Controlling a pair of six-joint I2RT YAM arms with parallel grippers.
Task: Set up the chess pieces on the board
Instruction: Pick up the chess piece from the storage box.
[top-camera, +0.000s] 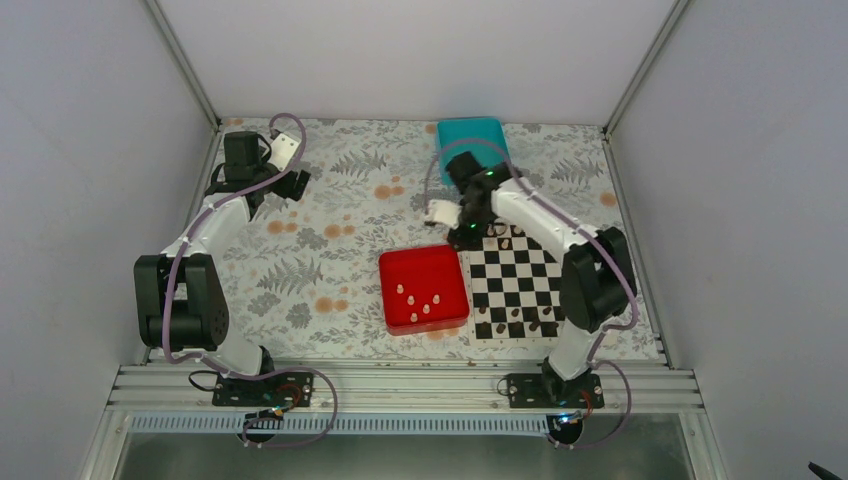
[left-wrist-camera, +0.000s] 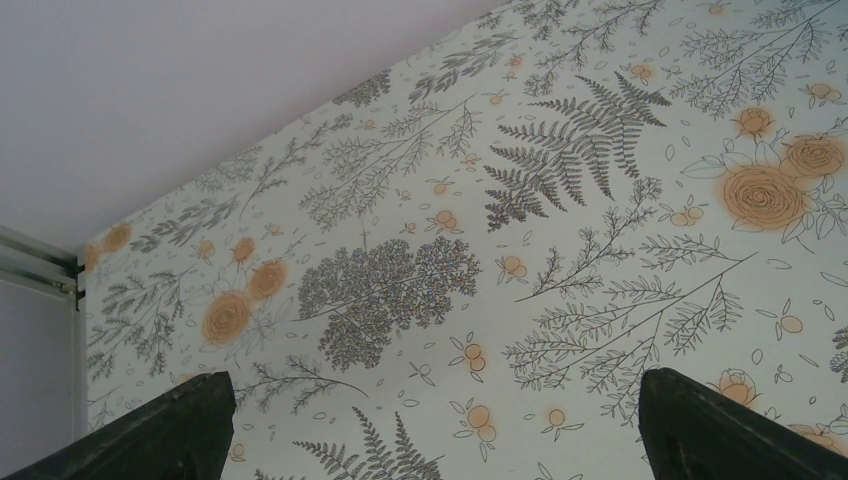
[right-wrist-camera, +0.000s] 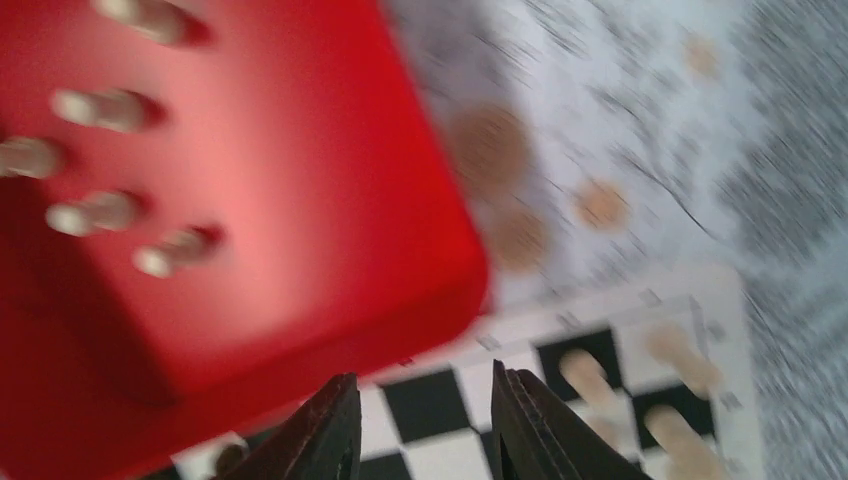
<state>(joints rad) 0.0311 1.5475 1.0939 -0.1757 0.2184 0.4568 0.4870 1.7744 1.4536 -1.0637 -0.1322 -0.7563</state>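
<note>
The black-and-white board (top-camera: 515, 285) lies right of the red tray (top-camera: 425, 290). Several pale chess pieces (top-camera: 418, 300) lie in the red tray, and a few pale pieces (top-camera: 505, 242) stand on the board's far rows. My right gripper (top-camera: 466, 238) hovers over the board's far left corner, beside the tray. In the blurred right wrist view the gripper (right-wrist-camera: 425, 405) is open and empty above the board (right-wrist-camera: 430, 400), with the tray's pieces (right-wrist-camera: 100, 210) at left and board pieces (right-wrist-camera: 590, 375) at right. My left gripper (top-camera: 292, 180) is far left, open and empty (left-wrist-camera: 430, 440).
A teal tray (top-camera: 472, 140) sits at the back, behind the right arm. Dark brown pieces (top-camera: 515, 318) stand on the board's near rows. The left wrist view shows only the floral tablecloth (left-wrist-camera: 500, 250) and the back wall. Walls enclose the table on three sides.
</note>
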